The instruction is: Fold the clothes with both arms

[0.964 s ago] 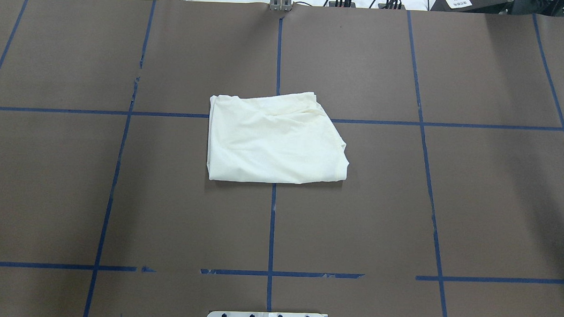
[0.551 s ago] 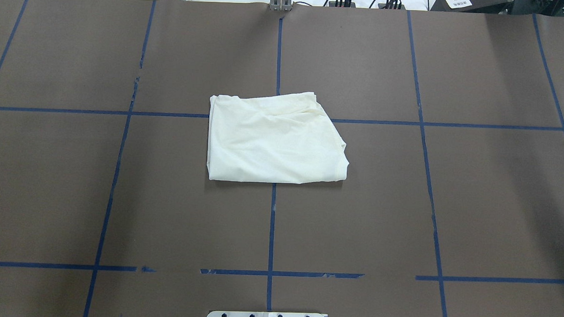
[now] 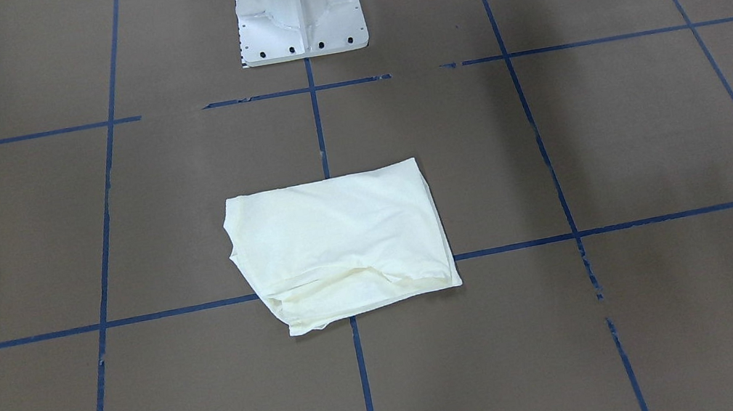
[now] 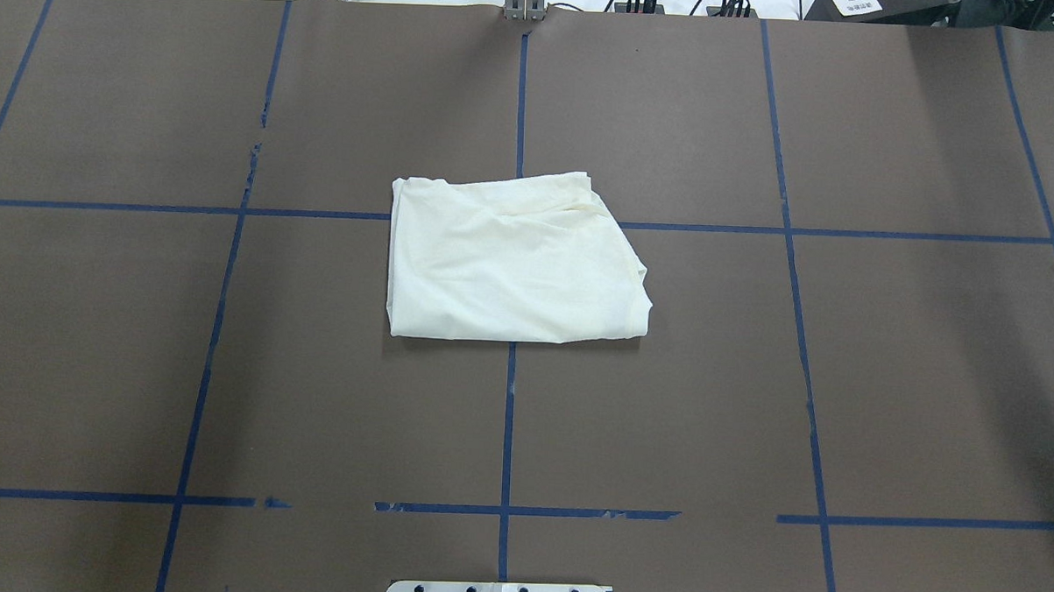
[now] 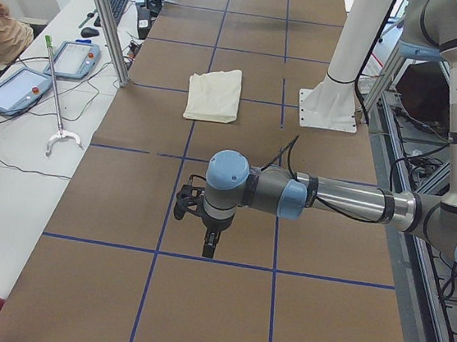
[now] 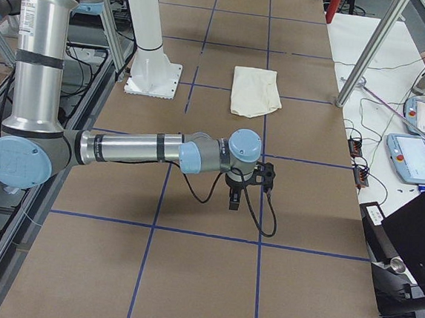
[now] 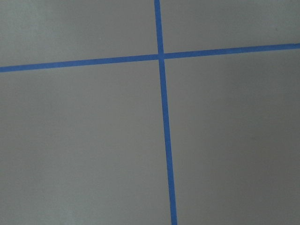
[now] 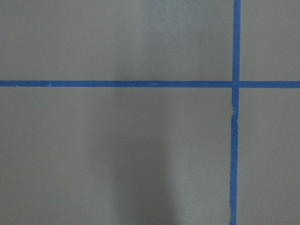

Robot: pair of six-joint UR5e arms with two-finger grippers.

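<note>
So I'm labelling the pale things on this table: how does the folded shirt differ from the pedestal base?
The shirt is cream; the pedestal base is brighter white. The shirt is wrinkled cloth lying flat; the base is a rigid bolted plate with an upright column. The shirt lies mid-table; the base stands at the robot's edge. Both sit on the centre tape line.

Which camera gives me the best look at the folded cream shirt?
The overhead exterior view: the shirt lies unobstructed mid-table, all edges and wrinkles clear. The front-facing view shows it nearly as well. Both side views show it small and far. The wrist cameras show only table and blue tape.
</note>
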